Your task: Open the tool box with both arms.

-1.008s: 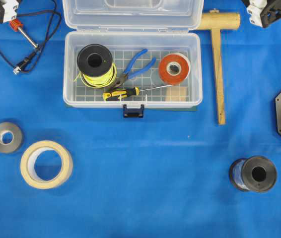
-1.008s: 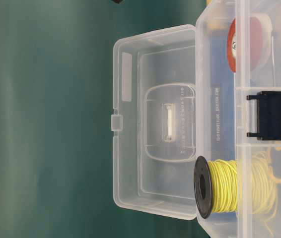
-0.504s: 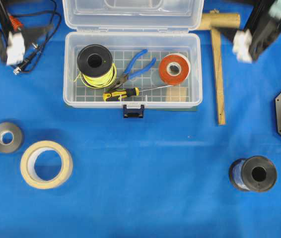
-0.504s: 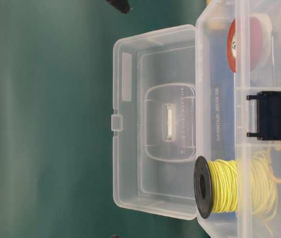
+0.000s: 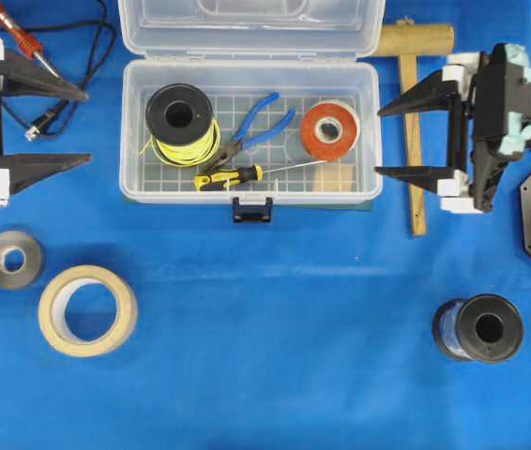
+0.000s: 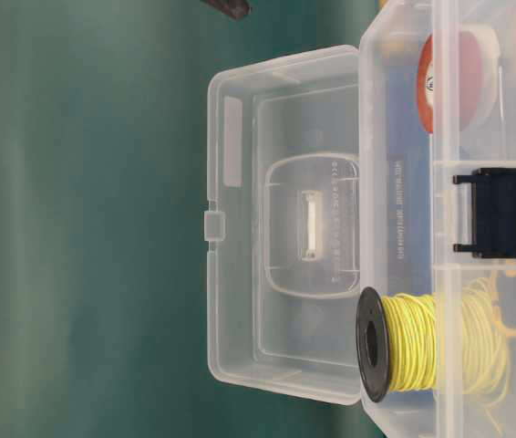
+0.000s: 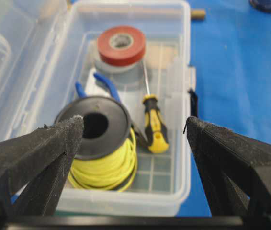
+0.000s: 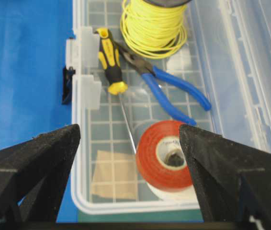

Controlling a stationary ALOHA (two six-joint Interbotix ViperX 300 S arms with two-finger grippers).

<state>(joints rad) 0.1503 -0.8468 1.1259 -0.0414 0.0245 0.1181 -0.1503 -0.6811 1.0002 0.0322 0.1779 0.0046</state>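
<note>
The tool box (image 5: 250, 141) sits at the far middle of the blue counter (image 5: 275, 319) with its lid (image 5: 250, 23) swung fully back on the hinge, so the opening itself looks done. The small black latch (image 5: 251, 209) hangs loose at the front edge, holding nothing. Inside, in plain sight, lie a spool of yellow wire (image 5: 181, 124), blue-handled pliers (image 5: 258, 120), a yellow and black screwdriver (image 5: 233, 176) and a roll of red tape (image 5: 330, 129). The left gripper (image 5: 83, 127) stands just off the left end of the box, its jaws spread wide and grasping nothing; the right gripper (image 5: 383, 141) faces the right end in the same way, released and empty, above the wooden mallet (image 5: 412, 112). Neither one touches the box. From the table-level view the lid stands clear of the base, with nothing propping it. As I judge it, little is left beyond drawing both arms away, since the lid appears to stay open unaided.
</note>
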